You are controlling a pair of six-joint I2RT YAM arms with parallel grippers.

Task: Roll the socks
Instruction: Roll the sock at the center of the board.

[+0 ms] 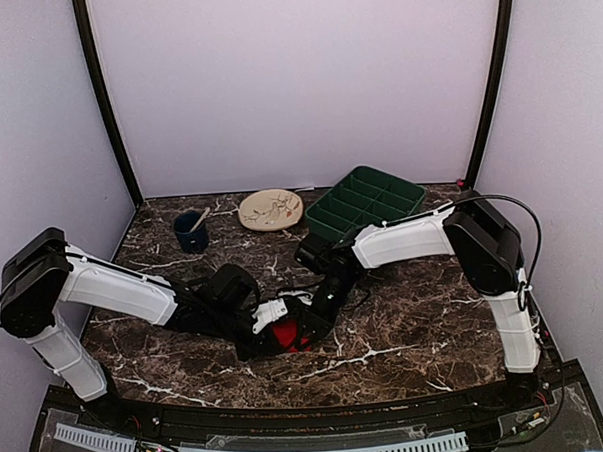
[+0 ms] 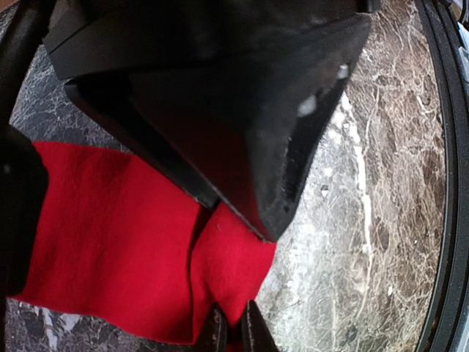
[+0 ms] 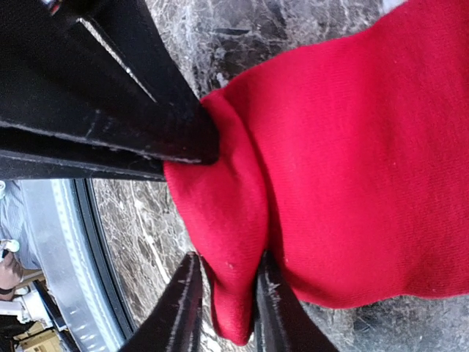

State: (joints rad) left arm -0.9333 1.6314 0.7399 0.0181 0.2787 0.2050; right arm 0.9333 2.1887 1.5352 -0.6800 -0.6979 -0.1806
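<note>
While left end effector (image 2: 234, 331) and right end effector (image 3: 227, 297) pinch edges of the socks (image 1: 284, 334), bare table (image 1: 426, 321) surrounds them

- Your top view looks down from high behind the near edge, taking in the whole table (image 1: 416, 331).
- Both wrist views sit very close over the socks (image 2: 110, 242), apparently facing opposite ways.
- All three share that red patch by the near edge's middle.
</note>
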